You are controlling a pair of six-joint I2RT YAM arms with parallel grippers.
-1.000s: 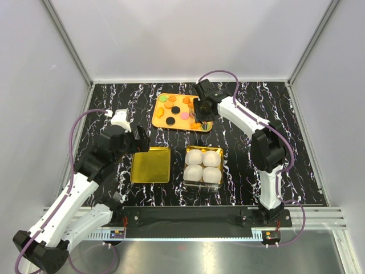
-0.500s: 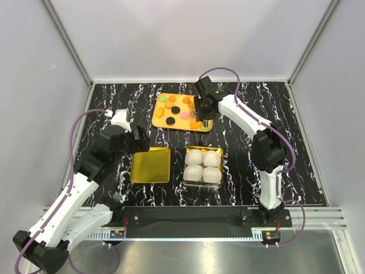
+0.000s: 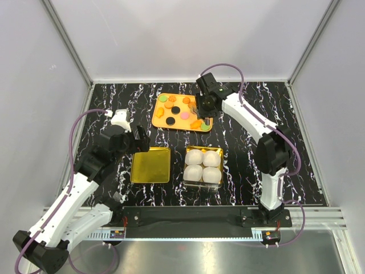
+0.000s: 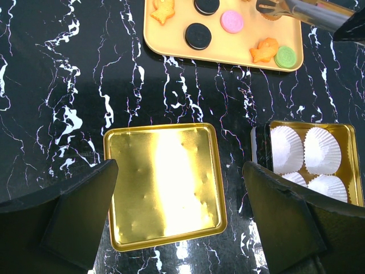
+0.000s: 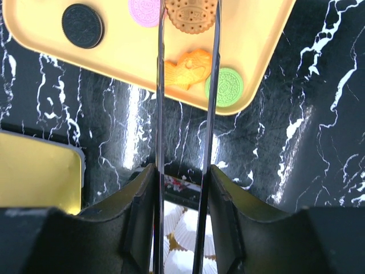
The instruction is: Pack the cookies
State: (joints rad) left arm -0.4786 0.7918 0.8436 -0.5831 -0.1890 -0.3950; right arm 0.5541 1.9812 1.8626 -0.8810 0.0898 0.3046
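Note:
The cookies [image 3: 175,109] lie on an orange tray [image 3: 161,124] at the back: black, pink, green and orange pieces. My right gripper [image 5: 182,171] is shut on a pair of metal tongs [image 5: 160,85]. The tong tips pinch a round tan cookie [image 5: 191,14] over the tray, above an orange fish cookie [image 5: 185,68] and a green one [image 5: 227,85]. Over a gold lid [image 4: 162,188] my left gripper [image 4: 179,166] hangs open with nothing in it. In the top view the right gripper [image 3: 202,108] is over the tray's right part, and the left gripper [image 3: 141,140] is at the lid's back left.
A gold box [image 3: 221,165] holding several white paper cups stands right of the gold lid [image 3: 151,165]. The box [image 4: 349,165] also shows at the right of the left wrist view. Black marbled table; grey walls on three sides.
My right wrist has risen slightly over the tray, tongs still in hand. The left arm has not moved.

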